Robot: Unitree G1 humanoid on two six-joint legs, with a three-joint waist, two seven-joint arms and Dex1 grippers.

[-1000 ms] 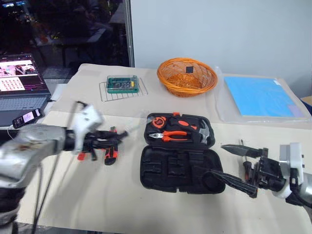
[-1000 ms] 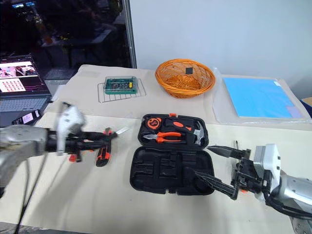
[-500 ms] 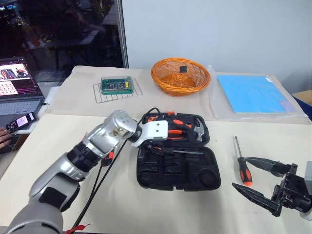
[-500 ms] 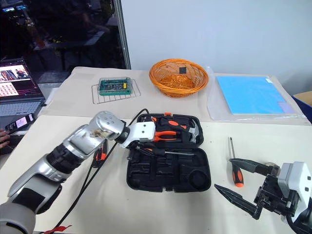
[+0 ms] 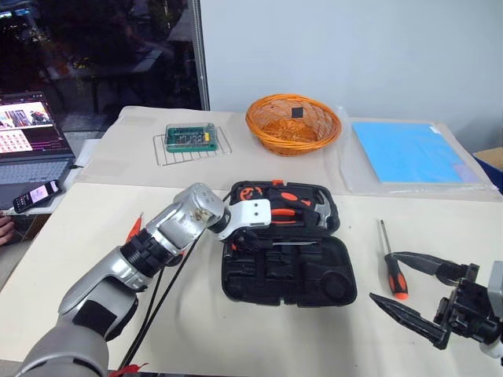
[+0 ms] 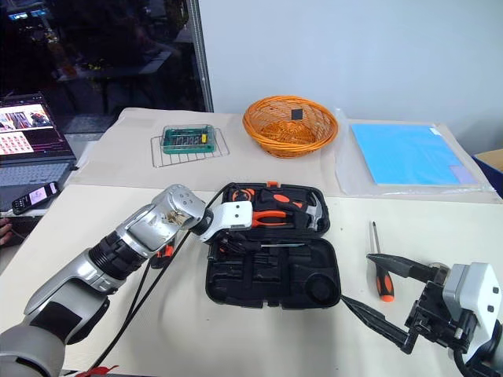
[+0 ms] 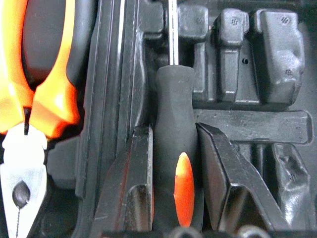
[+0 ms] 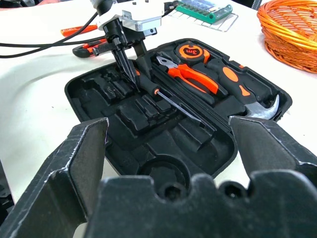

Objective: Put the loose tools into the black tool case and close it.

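The black tool case [image 5: 330,267] lies open mid-table. Its far half holds the orange pliers [image 5: 277,218], a hammer [image 5: 324,209] and a tape measure [image 5: 250,192]. My left gripper [image 5: 251,240] reaches into the near half, shut on a black-and-orange screwdriver [image 7: 176,148] that lies along a recess, shaft pointing right. A second black-and-orange screwdriver [image 5: 391,264] lies on the table right of the case. My right gripper [image 6: 356,280] hovers open and empty at the front right, beside it. Left of the case lie a utility knife [image 8: 94,48] and a thin orange screwdriver [image 8: 79,30].
At the back stand an orange wicker basket [image 5: 293,123], a wire rack with a green box [image 5: 191,137] and a blue sheet [image 5: 409,151]. A laptop [image 5: 31,137] and phone [image 5: 35,192] sit far left. A black cable [image 5: 161,283] trails from my left arm.
My left arm swung from the table's left side to the case and lowered the screwdriver into the near half. The camera shifted. My right gripper drew back slightly, uncovering the second screwdriver.
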